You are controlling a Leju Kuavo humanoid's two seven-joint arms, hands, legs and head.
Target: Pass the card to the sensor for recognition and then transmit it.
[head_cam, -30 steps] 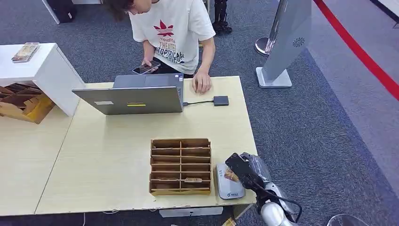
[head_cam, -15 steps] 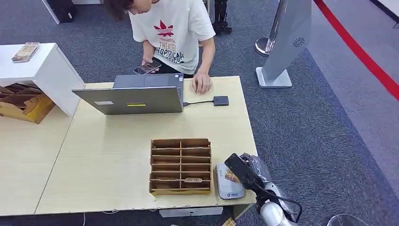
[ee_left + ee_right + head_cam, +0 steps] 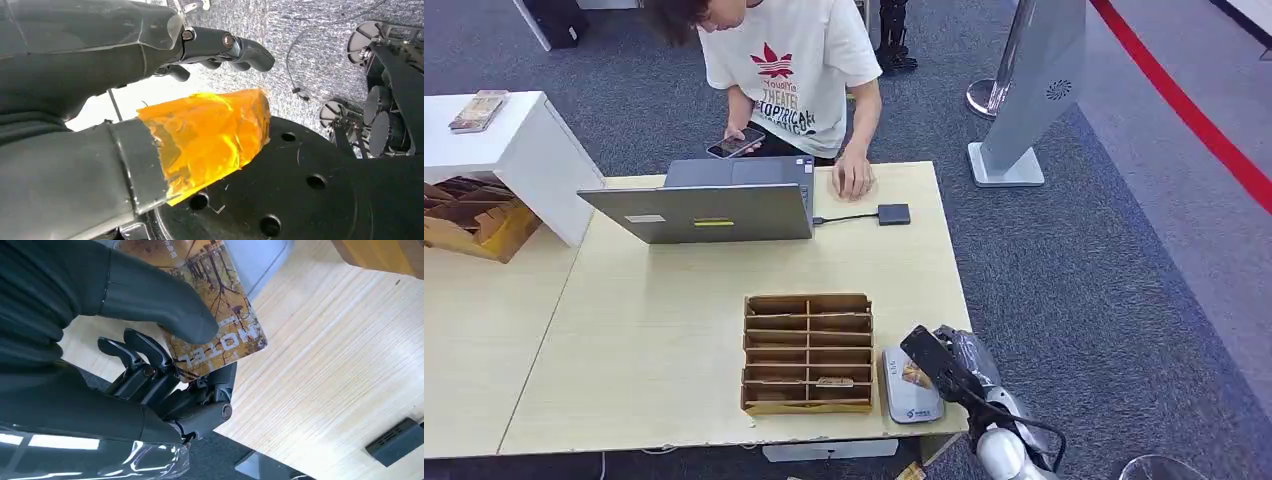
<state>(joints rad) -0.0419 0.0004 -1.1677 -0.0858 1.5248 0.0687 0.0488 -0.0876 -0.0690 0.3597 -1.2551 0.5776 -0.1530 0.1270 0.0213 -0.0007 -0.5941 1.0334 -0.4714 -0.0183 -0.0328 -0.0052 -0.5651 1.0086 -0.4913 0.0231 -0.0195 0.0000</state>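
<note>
Pinching one card [image 3: 215, 315] between thumb and fingers, the right hand [image 3: 944, 362] holds it just over the grey sensor [image 3: 910, 397], which lies right under the hand at the near edge of the surface [image 3: 674, 330]. The card looks thin, light and stiff, with a glossy printed face that could slip, so I judge a flat pinch across one end, as here, suits it, leaving most of the face free for the reader. The left hand [image 3: 150, 100] has nothing in it, fingers loosely parted, an orange wrap on its thumb.

Just beside the right hand, past the sensor, stands one wooden organiser [image 3: 808, 352] of slotted compartments; one slot seems to hold a further card, though it is too small to be sure. Well beyond the hand are one laptop [image 3: 704, 205], one small dark adapter [image 3: 893, 214] on its cable, and one person [image 3: 789, 70] holding a phone [image 3: 734, 146].
</note>
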